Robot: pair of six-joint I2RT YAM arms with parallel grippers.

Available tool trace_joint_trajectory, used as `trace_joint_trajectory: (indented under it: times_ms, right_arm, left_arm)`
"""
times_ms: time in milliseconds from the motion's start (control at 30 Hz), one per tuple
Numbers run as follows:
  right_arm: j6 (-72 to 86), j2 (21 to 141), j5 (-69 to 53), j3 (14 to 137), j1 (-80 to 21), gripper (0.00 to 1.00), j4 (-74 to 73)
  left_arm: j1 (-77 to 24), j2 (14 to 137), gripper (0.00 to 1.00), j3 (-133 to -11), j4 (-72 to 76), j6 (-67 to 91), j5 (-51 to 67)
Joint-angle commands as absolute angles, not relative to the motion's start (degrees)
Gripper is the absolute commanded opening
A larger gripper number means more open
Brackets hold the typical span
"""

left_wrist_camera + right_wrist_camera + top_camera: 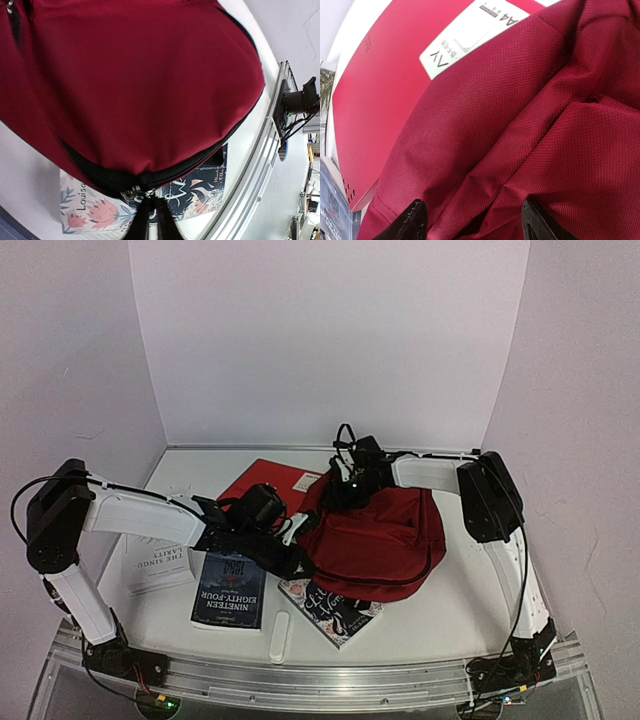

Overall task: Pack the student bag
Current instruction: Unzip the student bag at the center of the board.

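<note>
The dark red student bag lies in the middle of the table, its black zipper along the near edge. My left gripper is at the bag's left edge. In the left wrist view the left gripper has its fingers closed together on the metal zipper pull under the bag. My right gripper is at the bag's far left corner. In the right wrist view the right gripper is open, its fingers wide apart and its tips resting on the creased bag fabric.
A flat bright red folder lies to the left of the bag, also in the right wrist view. A floral book lies partly under the bag's near edge. A dark "Nineteen Eighty-Four" book, a white book and a white stick lie at the front left.
</note>
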State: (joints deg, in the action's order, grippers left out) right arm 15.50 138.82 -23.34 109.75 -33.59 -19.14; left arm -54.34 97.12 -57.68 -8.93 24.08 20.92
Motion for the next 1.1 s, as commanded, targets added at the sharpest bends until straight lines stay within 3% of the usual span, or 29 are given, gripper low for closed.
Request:
trace_joint_trajectory:
  times_ms: [0,100,333,467,733,1067]
  right_arm:
    - [12.2,134.2,-29.6,108.2,-32.7,0.66,-21.6]
    - [9.9,128.6,-35.3,105.5,-32.7,0.69,-22.8]
    - [6.2,119.5,-42.5,100.3,-33.2,0.72,-27.5]
    - [0.9,114.4,-42.3,96.1,-35.8,0.72,-30.0]
    - [-17.6,105.9,-30.2,90.2,-46.6,0.71,-36.7]
    - [-43.3,102.6,-11.2,87.4,-60.3,0.7,-38.5]
  left_arm:
    - [-56.1,99.3,0.15,-59.4,-9.3,22.0,18.9]
    - [-56.1,98.3,0.24,-58.7,-8.3,21.9,19.0]
    - [-56.1,91.8,0.33,-54.7,-6.9,21.6,20.7]
    - [-55.2,85.8,0.45,-49.4,-2.7,25.8,20.4]
    - [-41.8,73.5,0.71,-38.3,7.6,41.3,22.5]
    - [-38.0,82.7,0.8,-42.1,8.2,47.7,27.7]
